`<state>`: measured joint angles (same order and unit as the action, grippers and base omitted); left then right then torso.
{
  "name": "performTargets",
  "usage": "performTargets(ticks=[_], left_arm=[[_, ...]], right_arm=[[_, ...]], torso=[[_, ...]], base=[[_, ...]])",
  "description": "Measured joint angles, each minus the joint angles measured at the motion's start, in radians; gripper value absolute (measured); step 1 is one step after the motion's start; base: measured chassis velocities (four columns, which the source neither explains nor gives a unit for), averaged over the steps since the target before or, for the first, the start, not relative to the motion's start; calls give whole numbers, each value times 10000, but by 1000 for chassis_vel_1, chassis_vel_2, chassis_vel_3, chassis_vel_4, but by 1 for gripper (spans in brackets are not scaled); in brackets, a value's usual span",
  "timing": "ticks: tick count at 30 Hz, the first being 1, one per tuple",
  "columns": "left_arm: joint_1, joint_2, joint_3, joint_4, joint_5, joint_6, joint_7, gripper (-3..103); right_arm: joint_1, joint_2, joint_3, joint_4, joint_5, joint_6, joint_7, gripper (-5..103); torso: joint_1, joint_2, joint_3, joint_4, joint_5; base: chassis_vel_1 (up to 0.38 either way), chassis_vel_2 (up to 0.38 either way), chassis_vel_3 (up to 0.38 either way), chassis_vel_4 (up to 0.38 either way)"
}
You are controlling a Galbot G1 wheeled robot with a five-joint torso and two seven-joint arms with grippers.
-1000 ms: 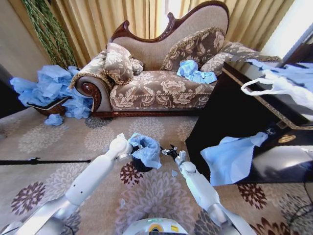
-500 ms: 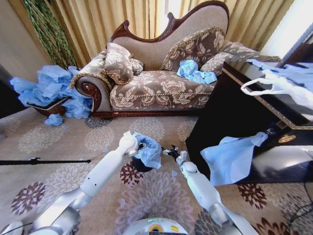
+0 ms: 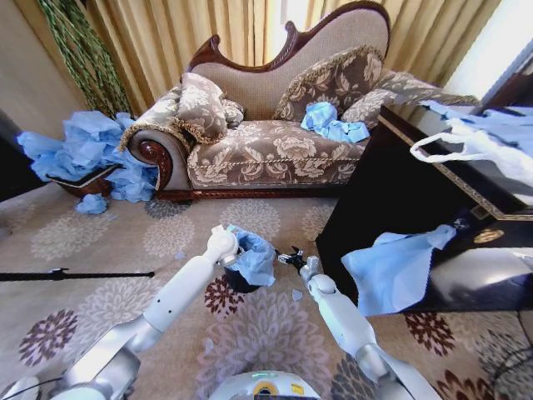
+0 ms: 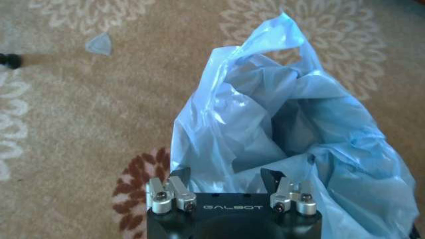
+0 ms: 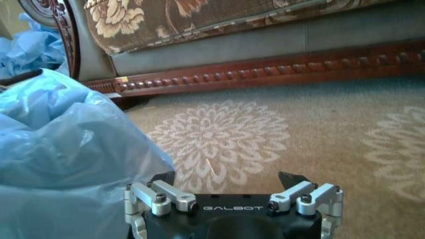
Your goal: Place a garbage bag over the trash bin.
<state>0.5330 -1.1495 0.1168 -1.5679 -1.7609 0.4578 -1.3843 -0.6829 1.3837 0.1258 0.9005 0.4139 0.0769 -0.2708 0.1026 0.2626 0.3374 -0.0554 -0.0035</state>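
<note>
Floor is a beige carpet (image 3: 100,250) with floral medallions in brown and cream. At the far side stands an ornate patterned sofa (image 3: 275,142) with a carved wooden frame, gold curtains (image 3: 208,25) behind it. A crumpled blue bag (image 3: 333,123) lies on the sofa seat; a heap of blue bags (image 3: 83,154) sits on the floor by the sofa's left end. To the right is a dark glossy worktop (image 3: 433,192) carrying a white loop-handled bag (image 3: 475,146), with a flat light-blue bag (image 3: 391,267) hanging down its near side. The trash bin (image 3: 237,279) stands on the carpet between the two arms; its black lower side shows beneath the garbage bag (image 3: 254,254), which is draped loosely over the top and bunched, not pulled flat. The head view places the left claw (image 3: 223,244) at the bag's left edge and the right claw (image 3: 291,258) just beside its right edge. The left wrist view adds that the left claw (image 4: 226,181) is spread, with bag film (image 4: 285,144) lying between its fingers, and a small blue scrap (image 4: 99,44) on the carpet. The right wrist view shows the right claw (image 5: 226,186) released, grasping nothing, the bag (image 5: 59,149) alongside it and the sofa's wooden base rail (image 5: 279,62) beyond.
</note>
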Motion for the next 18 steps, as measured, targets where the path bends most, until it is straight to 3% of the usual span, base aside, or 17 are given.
performTargets(ticks=[7,9,10,13,14,15,16,18], left_arm=[[-189,-138,47,239,135,-105,-65,74],[-232,-122,62,242,137,-173,-43,70],[-283,-140,68,331,149,-259,35,59],[-294,-203,73,452,209,-338,139,59],[-294,-249,89,501,240,-371,183,49],[-294,-249,89,501,240,-371,183,49],[-294,-287,103,521,247,-383,210,38],[-294,-325,117,529,247,-389,233,38]], right_arm=[[-6,-5,1,-49,-19,22,27,100],[-1,-16,5,-55,-18,23,31,100],[25,-17,21,-93,-19,31,45,100],[42,-23,30,-125,-17,45,63,100],[43,-42,30,-138,-13,51,72,100],[43,-42,30,-138,-13,51,72,100],[46,-72,31,-142,-6,55,80,100],[54,-120,37,-149,15,58,103,100]], torso=[[0,0,0,2,1],[0,0,0,4,1],[0,0,0,5,1],[0,0,0,4,1],[0,0,0,3,1],[0,0,0,3,1],[0,0,0,2,1],[0,0,0,2,2]], base=[[0,0,0,0],[0,0,0,0],[0,0,0,0],[0,0,0,0],[0,0,0,0],[0,0,0,0],[0,0,0,0],[0,0,0,0]])
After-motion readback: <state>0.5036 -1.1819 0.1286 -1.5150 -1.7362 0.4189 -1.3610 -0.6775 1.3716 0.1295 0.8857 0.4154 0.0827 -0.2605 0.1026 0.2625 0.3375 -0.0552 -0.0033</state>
